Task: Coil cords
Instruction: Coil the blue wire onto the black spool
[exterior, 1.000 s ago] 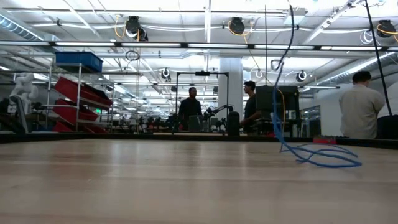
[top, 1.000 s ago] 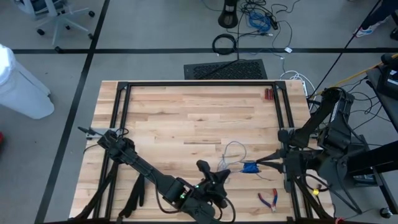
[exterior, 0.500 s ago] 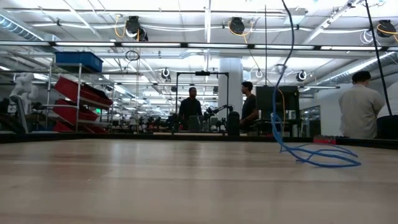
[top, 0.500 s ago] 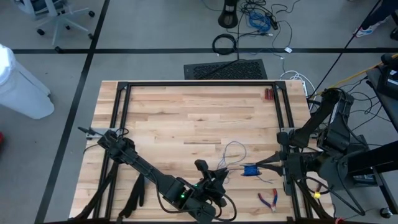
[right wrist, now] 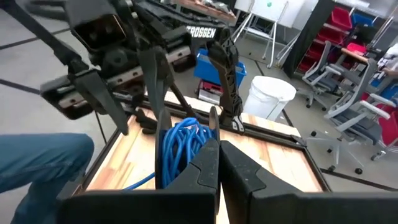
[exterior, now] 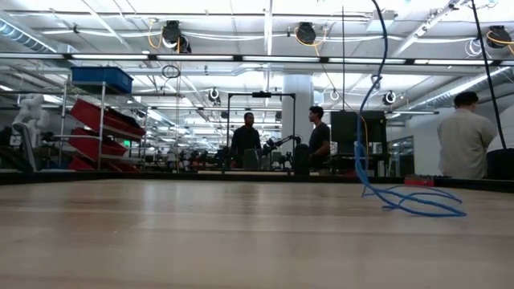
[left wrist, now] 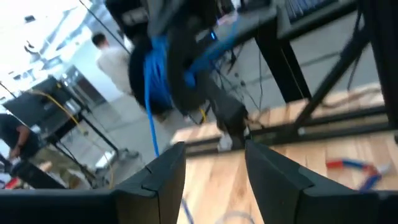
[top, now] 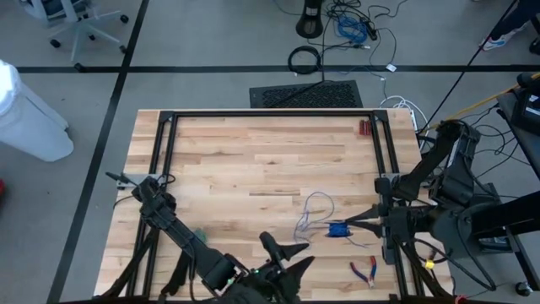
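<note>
Workshop floor all around, and in the middle sits a pale wood-plank table [top: 253,160] with a black frame. On it is the cord [top: 314,211], thin and bluish, and honestly it's a bit of a mess: part of it lies in a few loose open loops on the planks toward the table's right-front area, and part is wound into a tight bright-blue bundle. From table height the loose part reads as flat blue loops [exterior: 418,202] on the wood with one strand rising straight up out of the picture.

The right claw [top: 348,225] reaches in from the right edge, its fingers pressed together on the bundle; its own wrist camera shows the blue windings [right wrist: 180,146] stacked just past the closed fingertips [right wrist: 208,165].

The left claw [top: 283,251] sits at the front edge, just beside the loose loops, fingers spread apart with nothing between them.

Red-handled pliers [top: 365,270] lie near the front right corner. A few people [exterior: 245,144] stand way back in the room.
</note>
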